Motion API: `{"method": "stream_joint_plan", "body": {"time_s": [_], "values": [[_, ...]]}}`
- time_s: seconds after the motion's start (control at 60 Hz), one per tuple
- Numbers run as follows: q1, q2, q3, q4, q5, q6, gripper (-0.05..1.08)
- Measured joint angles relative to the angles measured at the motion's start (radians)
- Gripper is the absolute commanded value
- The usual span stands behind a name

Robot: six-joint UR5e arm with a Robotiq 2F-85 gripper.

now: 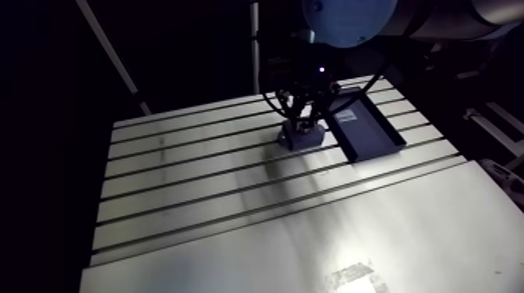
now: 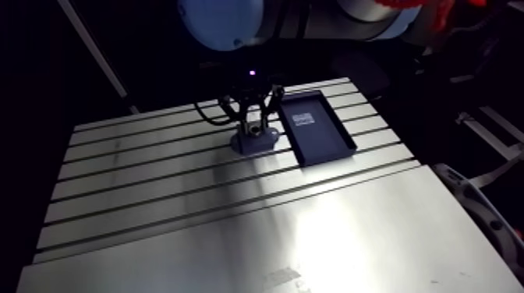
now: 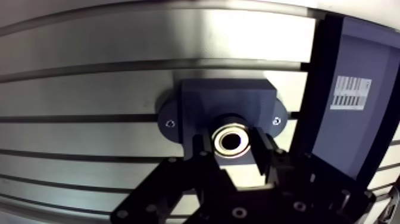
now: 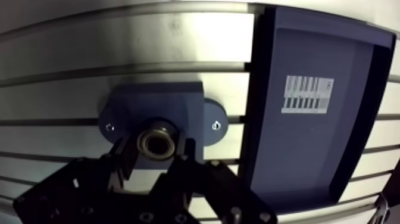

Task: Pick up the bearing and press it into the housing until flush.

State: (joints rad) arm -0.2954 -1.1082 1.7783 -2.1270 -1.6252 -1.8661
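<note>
Silvery and ring-shaped, the bearing (image 3: 232,139) is pinched between the two dark fingers (image 3: 266,156) of the end effector (image 3: 233,148). The fingers stand apart only by the ring's own width and press on its two sides. The ring sits over the bore in the middle of the dark blue-grey housing (image 3: 221,98); how deep it is seated cannot be told. The housing, a block with a screwed ear on each side, rests on the slotted aluminium bench (image 3: 107,53), near the far edge in the arm view. Just beside it, towards the bench's far right corner, lies a shallow dark tray (image 4: 309,149) with a barcode label (image 4: 307,94) on its floor. A strip of bare bench separates tray and housing.
</note>
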Motion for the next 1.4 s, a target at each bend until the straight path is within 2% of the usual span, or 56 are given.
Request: {"method": "stream_joint_plan", "body": {"time_s": [1.4], "values": [[0.001, 0.000, 0.001, 0.002, -0.001, -0.002, 0.65]]}}
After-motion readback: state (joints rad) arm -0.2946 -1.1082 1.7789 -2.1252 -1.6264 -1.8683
